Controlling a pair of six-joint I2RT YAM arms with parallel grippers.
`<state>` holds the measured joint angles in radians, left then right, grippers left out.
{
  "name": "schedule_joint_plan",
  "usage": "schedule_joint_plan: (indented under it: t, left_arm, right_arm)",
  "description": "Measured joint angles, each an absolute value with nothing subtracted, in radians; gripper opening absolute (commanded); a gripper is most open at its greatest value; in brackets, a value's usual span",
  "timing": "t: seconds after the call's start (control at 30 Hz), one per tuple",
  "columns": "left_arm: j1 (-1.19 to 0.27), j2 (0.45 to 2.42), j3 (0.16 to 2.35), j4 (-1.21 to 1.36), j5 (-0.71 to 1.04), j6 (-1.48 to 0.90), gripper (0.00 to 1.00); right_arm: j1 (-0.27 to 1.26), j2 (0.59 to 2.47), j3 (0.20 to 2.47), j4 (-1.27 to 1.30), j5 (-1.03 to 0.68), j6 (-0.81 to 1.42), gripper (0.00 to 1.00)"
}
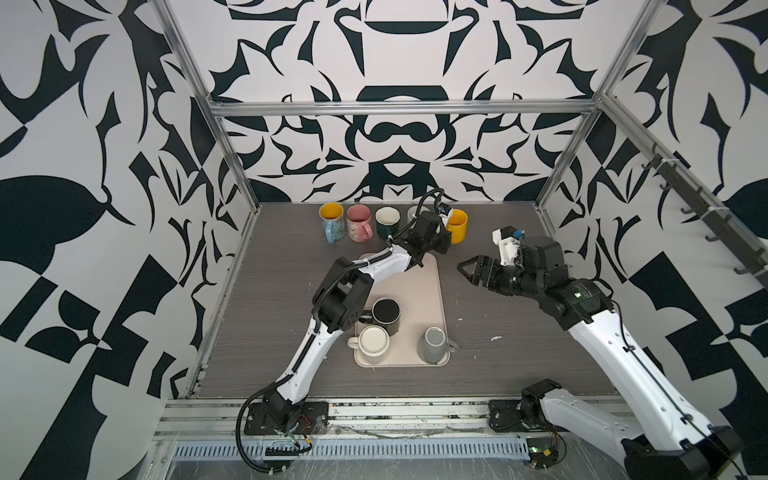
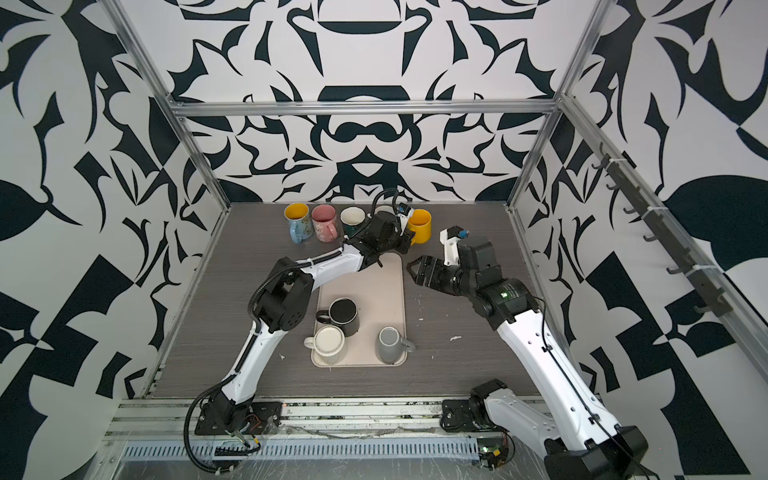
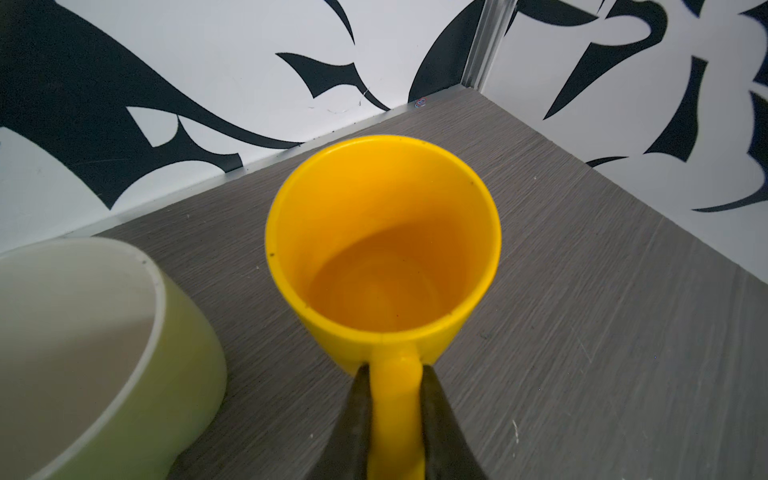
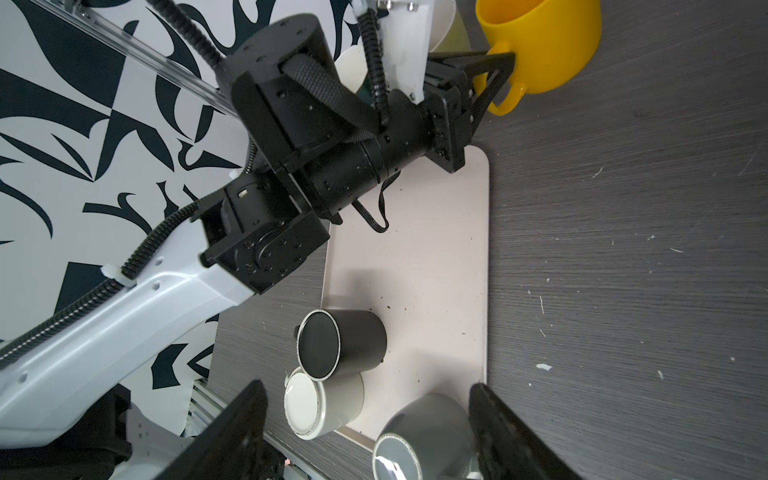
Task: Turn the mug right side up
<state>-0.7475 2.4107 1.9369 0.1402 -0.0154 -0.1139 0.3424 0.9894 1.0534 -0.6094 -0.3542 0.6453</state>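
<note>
Nearest on the grey worktop (image 1: 519,332) lies a beige tray (image 1: 415,282). At its near edge a cream mug (image 1: 373,343) and a grey mug (image 1: 434,344) stand bottoms up and apart from each other. Just behind the cream one, and touching it in the right wrist view, is a black mug (image 1: 386,316), also bottom up.

Farther in, to the right of the tray's far end, the right pincer (image 1: 462,268) hangs above the worktop. Its fingers (image 4: 498,432) are spread wide with nothing between them.

Beyond the tray's far edge the left pincer (image 3: 395,372) is clamped tight on the handle (image 3: 395,399) of the yellow mug (image 1: 457,226). That mug is held mouth up at the right end of a row near the back wall. Just beside it is a pale green mug (image 3: 104,353), largely hidden by the arm in both top views. The row then runs leftward: a dark green mug (image 1: 387,222), a pink mug (image 1: 359,226) and a blue mug (image 1: 332,226), all mouth up.
</note>
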Motion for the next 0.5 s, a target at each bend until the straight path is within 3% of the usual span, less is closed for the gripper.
schedule_joint_plan:
  t: [0.5]
  left_arm:
    - [-0.746,2.521,2.054,0.124,-0.092,-0.043,0.00]
  right_arm:
    - [0.331,0.990,1.008,-0.586,-0.367,0.678,0.80]
